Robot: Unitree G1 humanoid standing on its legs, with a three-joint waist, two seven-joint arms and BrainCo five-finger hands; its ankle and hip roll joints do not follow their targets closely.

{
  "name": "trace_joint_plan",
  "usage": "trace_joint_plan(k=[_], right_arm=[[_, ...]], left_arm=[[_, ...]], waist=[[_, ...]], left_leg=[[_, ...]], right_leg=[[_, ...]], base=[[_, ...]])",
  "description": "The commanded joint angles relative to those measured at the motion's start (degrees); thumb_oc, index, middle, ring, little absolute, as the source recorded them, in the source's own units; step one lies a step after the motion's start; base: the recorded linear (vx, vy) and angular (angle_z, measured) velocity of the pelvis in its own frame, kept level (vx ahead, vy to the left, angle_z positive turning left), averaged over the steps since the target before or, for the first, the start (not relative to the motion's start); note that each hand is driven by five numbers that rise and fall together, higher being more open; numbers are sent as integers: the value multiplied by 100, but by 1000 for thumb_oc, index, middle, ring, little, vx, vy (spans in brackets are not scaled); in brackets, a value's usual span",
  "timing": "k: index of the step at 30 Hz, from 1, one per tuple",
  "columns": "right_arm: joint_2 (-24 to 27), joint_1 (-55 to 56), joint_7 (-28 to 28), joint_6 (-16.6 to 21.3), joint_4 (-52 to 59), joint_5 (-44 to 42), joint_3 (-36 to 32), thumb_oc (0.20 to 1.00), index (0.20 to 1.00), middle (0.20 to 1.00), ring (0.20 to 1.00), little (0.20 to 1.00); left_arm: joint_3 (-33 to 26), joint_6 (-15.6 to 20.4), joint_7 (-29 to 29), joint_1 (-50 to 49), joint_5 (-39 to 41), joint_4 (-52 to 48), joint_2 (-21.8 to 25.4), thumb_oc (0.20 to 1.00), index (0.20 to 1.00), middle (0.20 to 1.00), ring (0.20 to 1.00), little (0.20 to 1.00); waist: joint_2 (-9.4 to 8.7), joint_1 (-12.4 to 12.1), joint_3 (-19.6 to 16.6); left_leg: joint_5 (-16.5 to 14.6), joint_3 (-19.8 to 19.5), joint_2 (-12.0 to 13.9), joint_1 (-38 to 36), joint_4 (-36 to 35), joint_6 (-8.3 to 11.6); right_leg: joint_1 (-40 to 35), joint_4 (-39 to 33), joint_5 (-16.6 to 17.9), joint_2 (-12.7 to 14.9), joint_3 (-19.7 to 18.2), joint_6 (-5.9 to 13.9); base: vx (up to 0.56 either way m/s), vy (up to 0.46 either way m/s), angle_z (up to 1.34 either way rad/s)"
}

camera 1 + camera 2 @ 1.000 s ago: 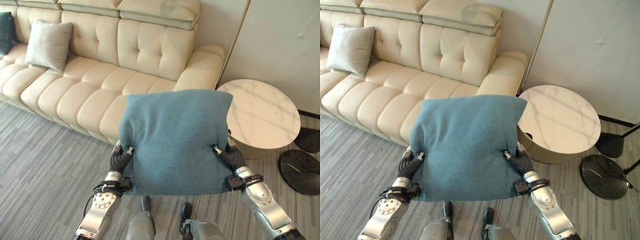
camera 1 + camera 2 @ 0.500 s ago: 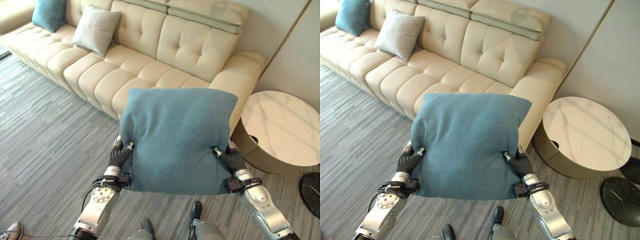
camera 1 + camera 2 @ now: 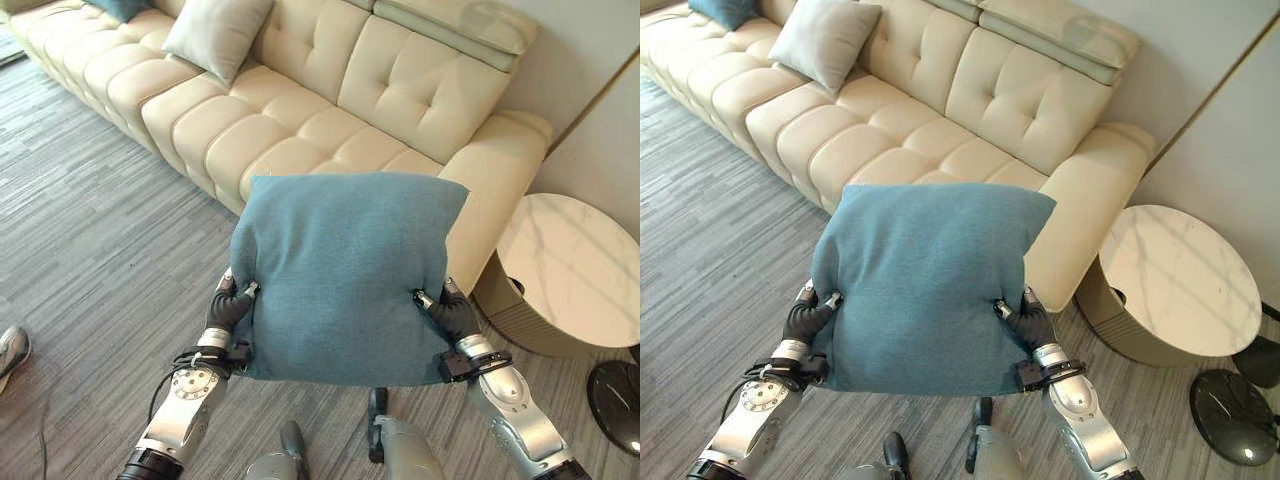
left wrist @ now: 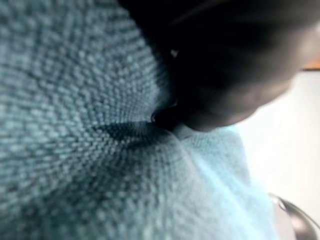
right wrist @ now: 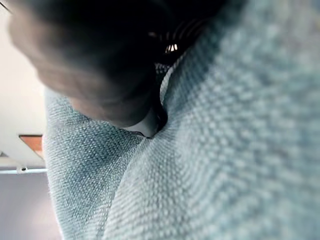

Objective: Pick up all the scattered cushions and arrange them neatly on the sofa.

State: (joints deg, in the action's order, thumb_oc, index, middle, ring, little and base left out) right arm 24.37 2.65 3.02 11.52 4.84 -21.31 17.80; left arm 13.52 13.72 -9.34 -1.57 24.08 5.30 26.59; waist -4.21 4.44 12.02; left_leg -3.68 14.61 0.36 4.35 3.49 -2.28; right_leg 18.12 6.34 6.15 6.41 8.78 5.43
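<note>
Robot hands [image 3: 232, 307] [image 3: 450, 313] either side of teal cushion [image 3: 345, 270]

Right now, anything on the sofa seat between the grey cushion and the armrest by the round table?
No. In the left eye view the cream seat from the grey cushion to the armrest is bare; the held teal cushion hides the front part near the armrest.

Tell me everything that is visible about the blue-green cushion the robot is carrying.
The blue-green cushion is square, plump, of coarse woven cloth. It is held upright in the air before the cream sofa, touching neither sofa nor floor. The left hand pinches its left edge and the right hand its right edge, about halfway down each side, where the cloth dents inward.
</note>
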Motion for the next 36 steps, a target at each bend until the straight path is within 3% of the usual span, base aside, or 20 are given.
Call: trace_joint_plan(k=[1, 4, 6, 8, 9, 12, 13, 15, 16, 18, 19, 21, 23, 25, 28, 30, 32, 34, 35, 36], right_arm=[[-220, -700, -456, 539, 741, -51, 373, 200, 200, 200, 200, 200], [-158, -592, -560, 565, 765, -179, 331, 200, 200, 200, 200, 200], [-95, -484, -592, 568, 799, -173, 289, 200, 200, 200, 200, 200], [-5, -428, -590, 564, 711, -160, 250, 200, 200, 200, 200, 200], [-7, -431, -590, 564, 711, -161, 250, 200, 200, 200, 200, 200], [141, -337, -586, 596, 742, -229, 119, 200, 200, 200, 200, 200], [175, -253, -575, 584, 706, -330, 80, 200, 200, 200, 200, 200], [210, -154, -579, 559, 737, -338, -37, 200, 200, 200, 200, 200], [181, -124, -561, 548, 690, -312, -54, 200, 200, 200, 200, 200], [101, -67, -495, 563, 604, -222, -101, 200, 200, 200, 200, 200], [95, -37, -457, 566, 587, -185, -138, 200, 200, 200, 200, 200], [37, 13, -513, 536, 573, -144, -132, 200, 200, 200, 200, 200], [-66, -294, -581, 503, 493, -28, 44, 200, 200, 200, 200, 200], [-174, -482, -565, 508, 423, 70, 153, 200, 200, 200, 200, 200], [-202, -464, -629, 487, 411, 21, 152, 200, 200, 200, 200, 200], [-201, -377, -643, 497, 361, -70, 71, 200, 200, 200, 200, 200], [-175, -236, -651, 507, 371, -51, -19, 200, 200, 200, 200, 200], [-149, -154, -635, 524, 364, -75, -121, 200, 200, 200, 200, 200], [-94, -102, -642, 562, 414, -106, -190, 200, 200, 200, 200, 200], [-54, -87, -591, 549, 438, -221, -214, 200, 200, 200, 200, 200]], left_arm=[[625, 553, 573, 686, -159, -820, -245, 200, 200, 200, 200, 200], [604, 564, 614, 618, -158, -823, -301, 200, 200, 200, 200, 200], [617, 547, 655, 492, -177, -846, -342, 200, 200, 200, 200, 200], [620, 572, 645, 414, -117, -847, -405, 200, 200, 200, 200, 200], [619, 571, 645, 416, -117, -848, -402, 200, 200, 200, 200, 200], [609, 542, 718, 369, -52, -838, -388, 200, 200, 200, 200, 200], [622, 527, 694, 354, -55, -742, -408, 200, 200, 200, 200, 200], [626, 462, 743, 356, -91, -740, -382, 200, 200, 200, 200, 200], [606, 444, 747, 322, -125, -790, -347, 200, 200, 200, 200, 200], [565, 438, 666, 295, -147, -849, -335, 200, 200, 200, 200, 200], [577, 453, 635, 319, -138, -854, -340, 200, 200, 200, 200, 200], [608, 440, 702, 262, -127, -862, -359, 200, 200, 200, 200, 200], [528, 482, 661, 280, -207, -874, -207, 200, 200, 200, 200, 200], [402, 540, 565, 275, -240, -786, -144, 200, 200, 200, 200, 200], [350, 558, 571, 241, -252, -777, -145, 200, 200, 200, 200, 200], [338, 549, 600, 237, -227, -718, -202, 200, 200, 200, 200, 200], [399, 512, 655, 221, -254, -682, -265, 200, 200, 200, 200, 200], [385, 517, 739, 177, -261, -668, -287, 200, 200, 200, 200, 200], [400, 492, 791, 169, -239, -690, -281, 200, 200, 200, 200, 200], [385, 475, 737, 155, -244, -665, -291, 200, 200, 200, 200, 200]], waist=[[175, 97, 61], [185, 159, -21], [234, 185, -56], [301, 217, -77], [286, 230, -86], [222, 243, -83], [179, 237, -99], [80, 200, -125], [73, 124, -124], [125, -22, -103], [110, -35, -97], [160, -16, -212], [117, -54, -244], [140, -79, -257], [183, -22, -301], [174, 34, -328], [108, 73, -342], [63, 52, -435], [31, 72, -432], [-8, -2, -362]], left_leg=[[-431, -212, -288, -309, 151, 146], [-704, -306, -474, -668, 214, 198], [-755, -370, -441, -748, 467, 314], [-403, -400, -355, -661, 1077, 644], [-379, -409, -371, -638, 1076, 640], [152, -266, -61, -261, 2168, 1033], [212, -233, 62, -69, 2504, 1028], [-333, -203, 266, 359, 1911, 656], [-213, -434, 341, 588, 1198, 605], [707, -1006, 531, 1006, 303, 773], [778, -1009, 547, 1122, 328, 795], [625, -805, 513, 828, 211, 698], [323, -557, 240, 554, 337, 384], [138, -177, 126, 147, 233, 209], [48, -69, 35, -141, 53, 210], [-85, 37, 7, -406, 39, 256], [-102, -24, -47, -382, 179, 294], [-153, 33, -63, -315, 365, 378], [-81, -34, 16, -201, 820, 515], [133, -351, 99, 83, 1568, 758]], right_leg=[[-190, 247, -571, -22, 55, 292], [-161, 115, -509, -5, 534, 251], [-426, 54, -547, -59, 546, 146], [-697, -33, -565, -160, 524, 40], [-688, -53, -543, -143, 532, 39], [-1019, -239, -650, -249, 449, -196], [-1191, -343, -779, -324, 338, -301], [-1371, -393, -977, -296, 93, -224], [-1462, -326, -1115, -332, -76, -174], [-1664, -144, -1341, -435, -377, -182], [-1738, -117, -1392, -411, -429, -169], [-1864, 168, -1520, -293, -544, -65], [-1546, 1085, -1163, -31, -785, 164], [-1090, 1676, -822, 111, -509, 294], [-860, 1315, -912, 7, -71, 201], [-890, 810, -979, 80, 611, 154], [-1061, 592, -994, -88, 297, 98], [-1287, 204, -992, -104, 266, 33], [-1439, 38, -983, -174, 211, -45], [-1603, -127, -1002, -246, 102, -148]], base=[[358, -3, 48], [326, -45, 24], [328, -91, 38], [261, -106, 43], [129, -96, 33], [217, -148, 23], [343, -148, 4], [416, 5, -28], [482, 177, -49], [487, 218, -92], [414, 221, -113], [517, 392, -112], [524, 503, -135], [342, 339, -144], [208, 124, -25], [230, 4, 42], [116, -70, -42], [62, -87, 9], [27, -103, 62], [-3, -22, 27]])
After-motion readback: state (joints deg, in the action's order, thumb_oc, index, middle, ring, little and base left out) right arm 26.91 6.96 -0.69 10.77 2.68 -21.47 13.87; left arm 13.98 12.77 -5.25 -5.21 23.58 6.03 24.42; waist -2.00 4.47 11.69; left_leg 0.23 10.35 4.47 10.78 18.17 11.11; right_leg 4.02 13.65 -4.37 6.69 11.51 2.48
